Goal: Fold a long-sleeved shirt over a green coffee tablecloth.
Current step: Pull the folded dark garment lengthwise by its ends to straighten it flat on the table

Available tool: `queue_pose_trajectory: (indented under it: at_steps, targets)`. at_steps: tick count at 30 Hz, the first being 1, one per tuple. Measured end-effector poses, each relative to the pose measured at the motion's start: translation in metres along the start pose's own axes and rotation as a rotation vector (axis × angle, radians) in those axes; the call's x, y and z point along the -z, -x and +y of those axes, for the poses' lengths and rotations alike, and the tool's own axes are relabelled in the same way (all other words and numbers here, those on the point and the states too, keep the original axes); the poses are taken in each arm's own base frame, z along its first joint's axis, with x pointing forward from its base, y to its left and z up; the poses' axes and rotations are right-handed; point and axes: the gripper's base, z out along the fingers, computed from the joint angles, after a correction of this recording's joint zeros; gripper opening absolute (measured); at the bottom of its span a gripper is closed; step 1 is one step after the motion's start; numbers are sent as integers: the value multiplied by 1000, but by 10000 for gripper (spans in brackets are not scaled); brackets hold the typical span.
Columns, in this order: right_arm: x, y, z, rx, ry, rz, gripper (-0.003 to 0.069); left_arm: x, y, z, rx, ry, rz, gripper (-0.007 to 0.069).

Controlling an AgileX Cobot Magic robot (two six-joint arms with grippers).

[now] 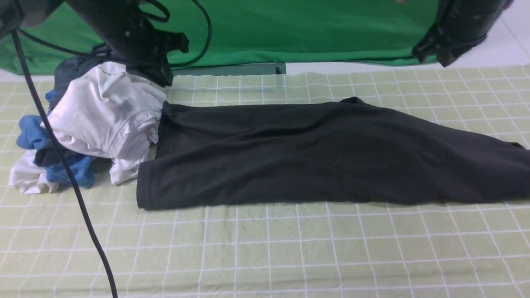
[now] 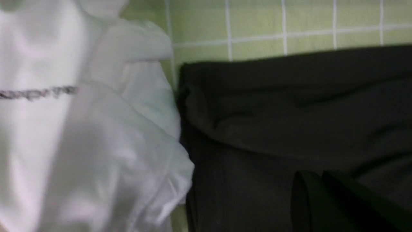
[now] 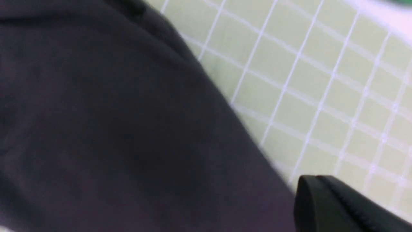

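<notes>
The long-sleeved shirt [image 1: 314, 153] lies flat as a long black band on the green coffee tablecloth [image 1: 265, 248]. One short end sits just below and nearer than the fingers of the left gripper [image 1: 162, 78]. The other end runs on past the fingers of the right gripper [image 1: 432, 51] to the picture's edge. Both grippers hang above the far side of the shirt.

The left fingers [image 2: 309, 199] are pressed together. In the left wrist view they show dark against the shirt's black fabric, and I cannot tell whether they touch it. The right fingers [image 3: 334, 203] are pressed together too, over the line where the shirt's edge meets the squared cloth.

Just beside the left fingers, a white garment [image 1: 103, 116] touches the shirt's short end. It is heaped with a blue garment [image 1: 29, 134] farther out.

Beyond both sets of fingers hangs a bright green sheet [image 1: 290, 29]. A black cable [image 1: 62, 165] drops from the left arm, crosses the heap and runs to the near edge.
</notes>
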Motion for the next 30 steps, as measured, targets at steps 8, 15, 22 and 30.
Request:
queue_pose_trajectory:
  at_steps: [8,15,22,30]
  targets:
    - [-32,-72,-67,-246,87,178,-6,-49,-40,-55,-152,-25,175,3]
    - [-54,-115,-108,-452,69,249,190,-91,-76,-65,-202,12,231,3]
    - [-74,-118,-121,-510,56,210,424,-102,-87,-58,-185,52,202,3]
    - [-116,-120,-114,-551,144,264,371,-103,-88,-58,-183,58,206,3]
